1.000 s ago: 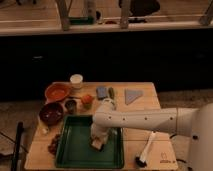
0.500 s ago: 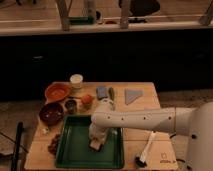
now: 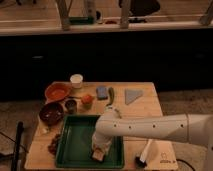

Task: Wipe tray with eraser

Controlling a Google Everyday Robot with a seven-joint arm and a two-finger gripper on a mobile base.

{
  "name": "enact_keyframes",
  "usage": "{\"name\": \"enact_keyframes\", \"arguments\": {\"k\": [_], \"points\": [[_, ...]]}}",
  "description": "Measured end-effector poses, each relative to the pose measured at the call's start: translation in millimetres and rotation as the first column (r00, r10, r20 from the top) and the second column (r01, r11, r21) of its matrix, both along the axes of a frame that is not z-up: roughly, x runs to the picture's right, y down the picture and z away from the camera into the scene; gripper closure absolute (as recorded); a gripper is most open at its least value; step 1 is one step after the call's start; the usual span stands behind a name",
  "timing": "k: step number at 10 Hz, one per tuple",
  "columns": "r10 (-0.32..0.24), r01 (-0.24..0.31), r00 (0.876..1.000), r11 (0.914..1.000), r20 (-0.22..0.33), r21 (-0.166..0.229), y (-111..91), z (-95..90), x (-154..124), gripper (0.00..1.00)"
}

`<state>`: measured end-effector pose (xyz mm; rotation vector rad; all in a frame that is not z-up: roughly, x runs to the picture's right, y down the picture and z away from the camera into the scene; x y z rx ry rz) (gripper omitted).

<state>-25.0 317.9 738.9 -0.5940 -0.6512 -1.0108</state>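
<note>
Eraser [image 3: 98, 156] on tray [image 3: 75, 140] — gripper [image 3: 100, 150] above, jaws pinching it | bowl [image 3: 51, 113], brush [image 3: 145, 152] beside tray

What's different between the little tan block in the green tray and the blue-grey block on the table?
The eraser is tan, while the blue-grey block is a dull blue. The eraser lies inside the tray, right under the gripper. The blue-grey block sits out on the wooden table, well away from the gripper. Both are small rectangular blocks.
</note>
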Motion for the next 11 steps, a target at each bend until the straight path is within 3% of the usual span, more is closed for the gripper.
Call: {"name": "enact_keyframes", "arguments": {"k": [2, 6, 8, 11], "points": [[0.007, -0.006, 1.000, 0.9999, -0.028, 0.014, -6.6, 4.9, 11.7, 1.00], [0.018, -0.016, 0.999, 0.9989, -0.050, 0.043, -43.9, 42.2, 12.0, 1.00], [0.010, -0.010, 1.000, 0.9993, -0.003, 0.036, -45.3, 45.6, -15.0, 1.00], [-0.011, 0.010, 0.996, 0.9998, 0.084, 0.016, -32.3, 28.5, -41.2, 1.00]]}}
